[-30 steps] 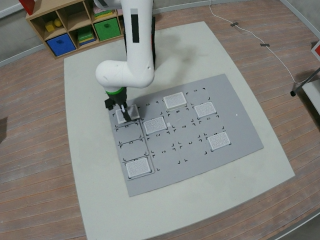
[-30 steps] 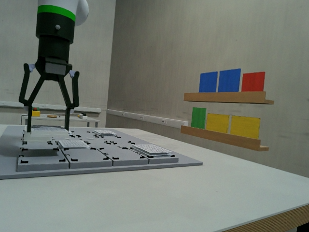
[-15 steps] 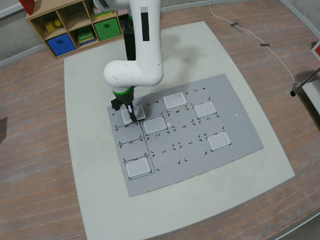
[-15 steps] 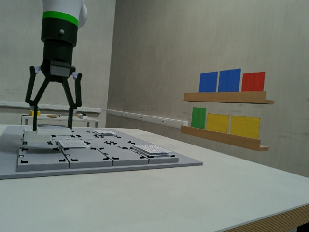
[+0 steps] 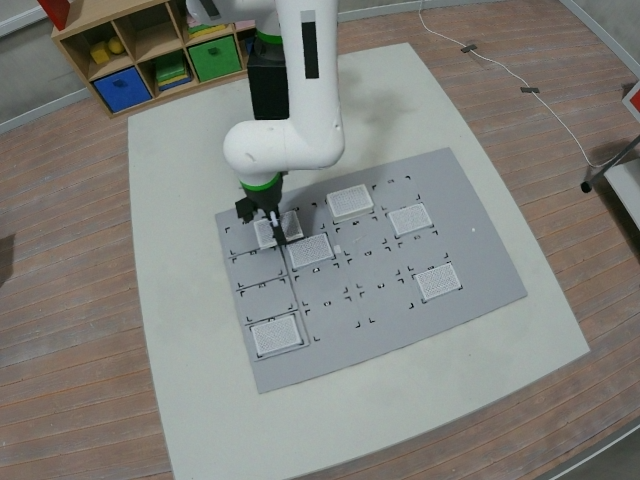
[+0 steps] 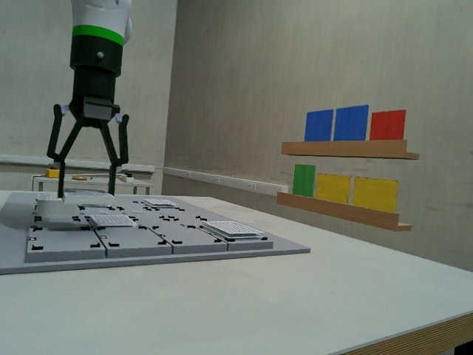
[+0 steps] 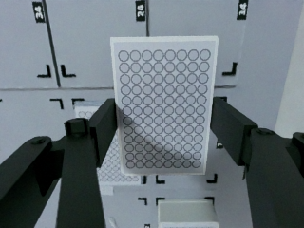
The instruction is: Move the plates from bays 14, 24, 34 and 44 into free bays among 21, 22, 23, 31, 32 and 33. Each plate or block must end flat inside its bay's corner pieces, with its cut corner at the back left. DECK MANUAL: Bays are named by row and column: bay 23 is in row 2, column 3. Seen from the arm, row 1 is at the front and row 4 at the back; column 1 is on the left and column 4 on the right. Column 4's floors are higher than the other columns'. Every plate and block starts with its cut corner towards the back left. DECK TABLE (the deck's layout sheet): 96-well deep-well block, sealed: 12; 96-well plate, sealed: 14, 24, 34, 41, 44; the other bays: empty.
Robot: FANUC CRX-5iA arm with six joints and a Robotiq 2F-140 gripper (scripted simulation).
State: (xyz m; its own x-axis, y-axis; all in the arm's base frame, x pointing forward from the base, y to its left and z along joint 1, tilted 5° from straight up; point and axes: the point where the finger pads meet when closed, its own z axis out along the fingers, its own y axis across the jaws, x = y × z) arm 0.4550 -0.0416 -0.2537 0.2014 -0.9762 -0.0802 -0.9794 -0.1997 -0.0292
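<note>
Wrist view: jaws clamp a sealed plate (image 7: 163, 111) by its long edges, so it hangs level above the deck (image 5: 480, 248), over the border between bays 14 and 13, ready to drop flat into a free bay. Next to it sits another plate (image 5: 310, 250), already seated and partly under the carried one, so descent needs clearance. Beyond that, the deep block (image 5: 350, 201) stands taller, and three more plates lie farther off. Gripper (image 6: 86, 195) hangs vertical.

Pale table top (image 5: 170, 289) carries grey deck (image 5: 480, 242), lying flat, mid-table, w/ bare margin all round. Wood floor (image 5: 62, 330) around the table; white cable (image 5: 522, 82) far right.
</note>
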